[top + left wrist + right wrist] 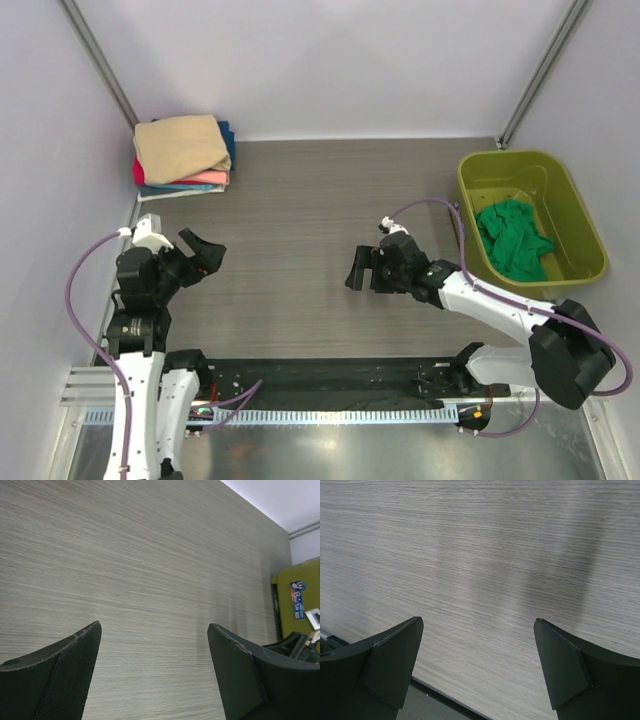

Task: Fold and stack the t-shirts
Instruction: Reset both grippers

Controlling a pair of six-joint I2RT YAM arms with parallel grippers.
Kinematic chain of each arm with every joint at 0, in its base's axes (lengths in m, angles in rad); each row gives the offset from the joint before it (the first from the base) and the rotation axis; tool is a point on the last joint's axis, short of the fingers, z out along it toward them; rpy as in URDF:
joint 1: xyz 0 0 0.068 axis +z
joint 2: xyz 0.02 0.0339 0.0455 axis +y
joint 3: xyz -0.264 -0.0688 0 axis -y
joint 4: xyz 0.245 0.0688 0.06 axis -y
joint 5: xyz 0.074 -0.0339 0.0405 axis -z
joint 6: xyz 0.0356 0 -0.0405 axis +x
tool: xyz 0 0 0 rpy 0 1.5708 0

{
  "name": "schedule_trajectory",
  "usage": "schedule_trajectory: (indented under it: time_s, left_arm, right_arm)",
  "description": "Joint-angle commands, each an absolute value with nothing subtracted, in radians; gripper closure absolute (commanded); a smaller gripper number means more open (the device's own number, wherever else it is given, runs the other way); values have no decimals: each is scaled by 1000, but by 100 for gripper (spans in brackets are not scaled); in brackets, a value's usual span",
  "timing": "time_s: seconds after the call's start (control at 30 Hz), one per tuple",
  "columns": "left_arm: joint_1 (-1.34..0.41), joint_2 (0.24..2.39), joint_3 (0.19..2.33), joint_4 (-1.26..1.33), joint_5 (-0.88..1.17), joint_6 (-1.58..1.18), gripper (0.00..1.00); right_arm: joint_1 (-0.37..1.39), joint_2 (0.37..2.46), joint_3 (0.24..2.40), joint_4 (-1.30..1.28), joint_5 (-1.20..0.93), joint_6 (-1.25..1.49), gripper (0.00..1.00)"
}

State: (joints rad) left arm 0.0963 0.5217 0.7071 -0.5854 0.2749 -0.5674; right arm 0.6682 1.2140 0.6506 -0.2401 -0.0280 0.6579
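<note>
A stack of folded t-shirts (183, 155) lies at the back left corner, a tan one on top, with coral pink, red, teal and navy layers showing beneath. A crumpled emerald green t-shirt (513, 239) lies in the lime-green tub (580, 215) at the right. My left gripper (207, 251) hangs open over bare table at the left, well in front of the stack. My right gripper (356, 270) is open over the table's middle, left of the tub. Both wrist views show only wood-grain table between the fingers (75, 655) (395, 655).
The tub's near wall with a blue label (297, 599) shows at the right edge of the left wrist view. A black mat and metal rail (330, 385) run along the near edge between the arm bases. Grey walls close in the left and right sides.
</note>
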Motion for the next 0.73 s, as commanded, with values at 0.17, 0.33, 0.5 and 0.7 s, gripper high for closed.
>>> schedule_trajectory:
  time_s: [0.17,0.33,0.5,0.7]
  left_arm:
    - [42,614,719,-572,338,-548,5]
    - [9,577,713,-569,337,-552,4]
    - [-35,578,712,-563,368,-548,0]
    - [-43,568,709,-558,376,-545,0]
  right_arm:
    - [796,1279,627,-69,110,742,1]
    - [867,1289,621,-71,195,779,1]
    - [917,1293,620,-71,242,808,1]
    - [994,1298,650,-63,319,770,1]
